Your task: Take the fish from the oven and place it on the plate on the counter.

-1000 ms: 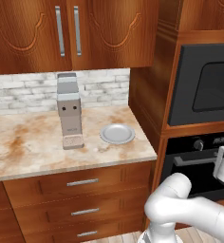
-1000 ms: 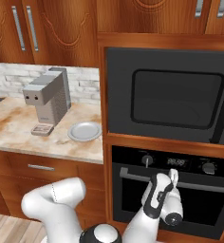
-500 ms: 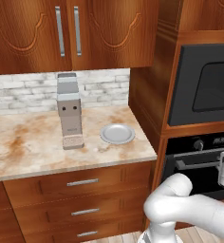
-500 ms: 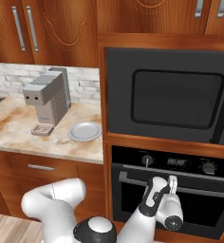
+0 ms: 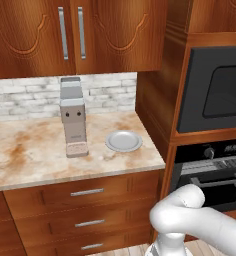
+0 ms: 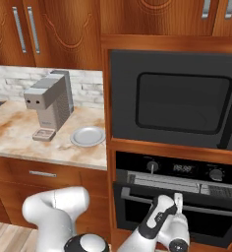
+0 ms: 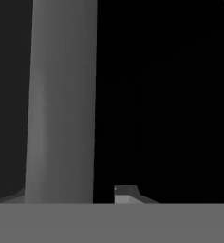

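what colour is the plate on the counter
Pale grey, the plate shows best in the left base view, on the beige counter.

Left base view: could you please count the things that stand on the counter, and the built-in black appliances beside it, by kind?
Coffee machine: 1
Plate: 1
Black unit with glass window: 1
Oven: 1
Total: 4
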